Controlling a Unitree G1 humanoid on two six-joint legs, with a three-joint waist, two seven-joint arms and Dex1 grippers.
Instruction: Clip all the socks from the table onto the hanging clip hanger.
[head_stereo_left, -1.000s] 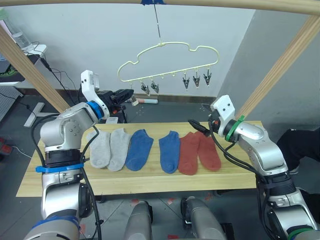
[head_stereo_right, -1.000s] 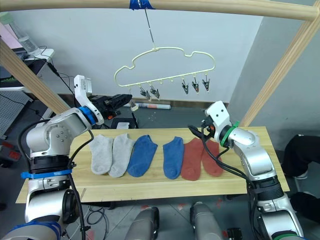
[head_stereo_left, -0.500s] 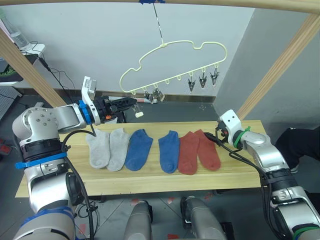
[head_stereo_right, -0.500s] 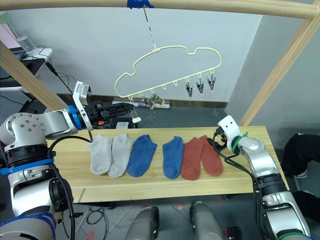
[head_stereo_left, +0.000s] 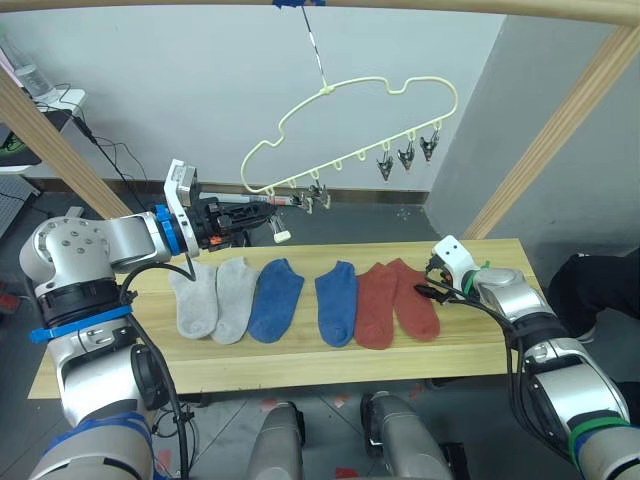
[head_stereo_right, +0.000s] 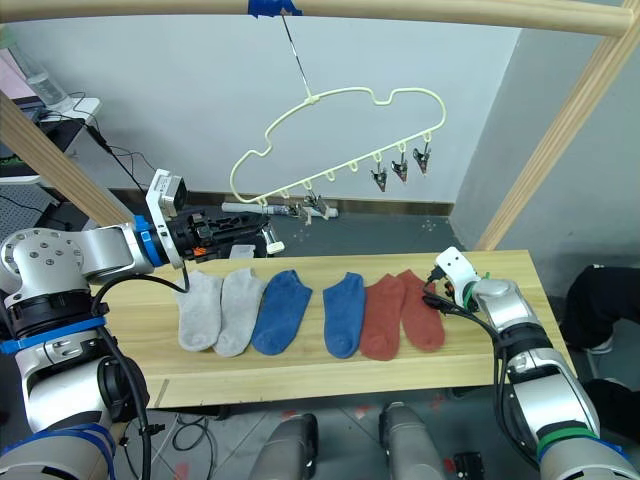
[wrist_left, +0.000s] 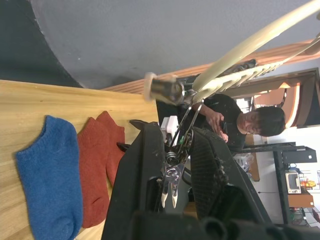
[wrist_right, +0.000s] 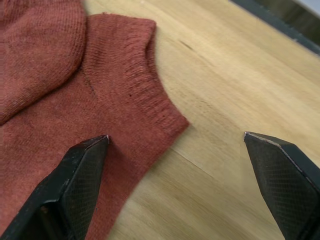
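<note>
- Left eye view: the left gripper (head_stereo_left: 262, 203), its arm stretched rightward at chest height, has reached the leftmost small silver clip (wrist_left: 170, 172) and closed its two black fingers on it.
- The thin pale-yellow wavy wire clip hanger (head_stereo_left: 352, 120) now hangs tilted, left end low; holding that clip probably readies it for a sock.
- Six short knit socks (head_stereo_left: 309, 299) lie in a row on the long light-wood plank table (head_stereo_left: 470, 350): two grey, two blue, two rust-red. None is clipped yet.
- The right gripper (wrist_right: 175, 150) has dropped to the table, arm low and bent, fingers spread over the cuff of the rightmost rust-red sock (head_stereo_left: 414, 298), gripping nothing.
</note>
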